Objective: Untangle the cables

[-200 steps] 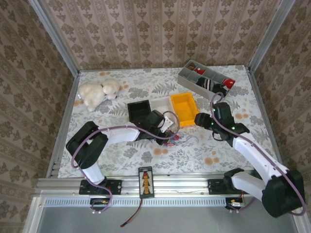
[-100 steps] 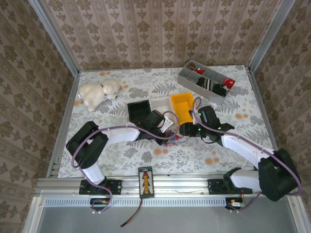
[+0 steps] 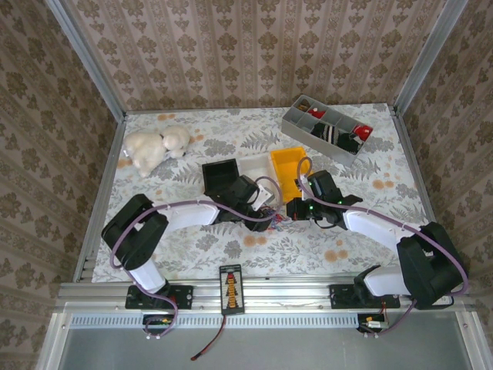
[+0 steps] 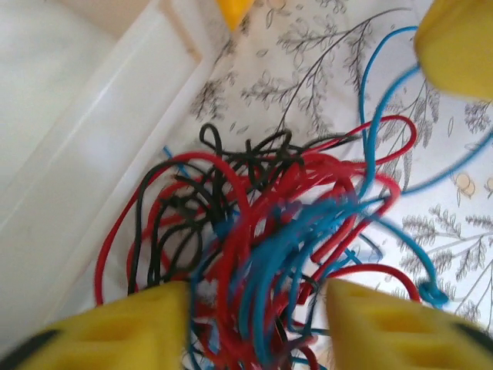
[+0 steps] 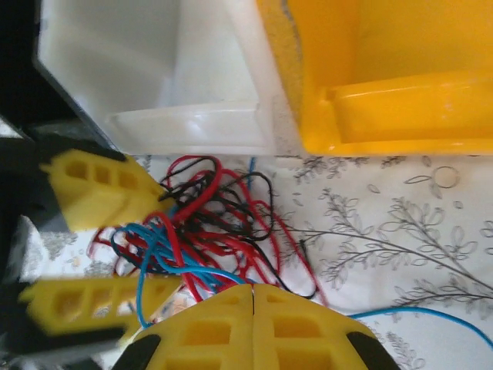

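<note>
Now | floral tabletop, damask walls | cables | L pincer open, R pincer closed

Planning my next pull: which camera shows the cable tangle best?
Right wrist: the cables show nearly whole and sharp, strands distinct. Left wrist is closer but blurred and cut off below; top external gives a small clump.

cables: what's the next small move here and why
Probably close the left gripper on the tangle to anchor it. Its fingers stand open on either side of the red, black and blue wires, while the right gripper is shut, apparently on a blue cable at the tangle's edge. With the bundle pinned, that strand could be drawn away.
</note>
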Tool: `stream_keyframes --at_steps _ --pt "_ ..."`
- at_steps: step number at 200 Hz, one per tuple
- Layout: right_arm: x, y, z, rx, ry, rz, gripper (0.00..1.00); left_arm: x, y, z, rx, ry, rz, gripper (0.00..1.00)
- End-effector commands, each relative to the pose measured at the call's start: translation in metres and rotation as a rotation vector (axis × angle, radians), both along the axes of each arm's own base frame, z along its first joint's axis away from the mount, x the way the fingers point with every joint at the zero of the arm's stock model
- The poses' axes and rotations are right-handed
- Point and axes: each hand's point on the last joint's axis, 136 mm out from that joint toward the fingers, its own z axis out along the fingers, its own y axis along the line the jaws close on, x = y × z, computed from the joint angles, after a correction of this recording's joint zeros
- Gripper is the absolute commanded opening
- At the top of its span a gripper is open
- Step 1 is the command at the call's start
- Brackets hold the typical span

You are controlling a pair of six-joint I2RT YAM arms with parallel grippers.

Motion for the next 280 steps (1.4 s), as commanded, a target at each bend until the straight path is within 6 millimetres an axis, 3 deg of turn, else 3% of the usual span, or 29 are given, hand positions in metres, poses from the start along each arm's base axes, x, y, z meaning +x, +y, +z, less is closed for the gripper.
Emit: stream_keyframes --at_steps 1,32,58,102,157,167,198,208,240,280 --pt "-0.003 -0.018 -0.012 -0.084 0.025 -0.047 0.0 0.002 0.019 0.019 -0.035 0.028 0.057 0.89" --pt "-0.004 -0.028 -0.021 -0.11 0.055 -0.062 0.0 0.013 0.042 0.047 -0.129 0.024 0.126 0.92" --pt "-0.003 -0.031 -0.023 -0.105 0.062 -0.078 0.0 0.016 0.051 0.057 -0.126 0.013 0.135 0.88" --pt "0.001 -0.03 -0.022 -0.095 0.062 -0.084 0.0 0.01 0.044 0.044 -0.112 0.063 0.109 0.72" --pt "0.0 -0.028 -0.025 -0.085 0.08 -0.089 0.0 -0.001 0.011 0.025 -0.068 0.072 0.019 0.61" --pt "-0.001 -0.029 -0.025 -0.087 0.079 -0.089 0.0 0.001 0.009 0.02 -0.056 0.077 0.024 0.54" --pt "-0.002 -0.033 -0.021 -0.097 0.068 -0.106 0.0 0.008 0.01 0.012 -0.034 0.078 0.059 0.16" --pt "-0.002 -0.035 -0.02 -0.104 0.065 -0.114 0.0 0.009 0.012 0.013 -0.033 0.079 0.063 0.08" --pt "0.001 -0.057 -0.021 -0.152 0.08 -0.211 0.0 0.01 0.024 0.018 -0.044 0.079 0.091 0.0" --pt "0.005 -0.112 -0.031 -0.212 0.172 -0.484 0.0 0.011 0.053 0.02 -0.088 0.104 0.176 0.0"
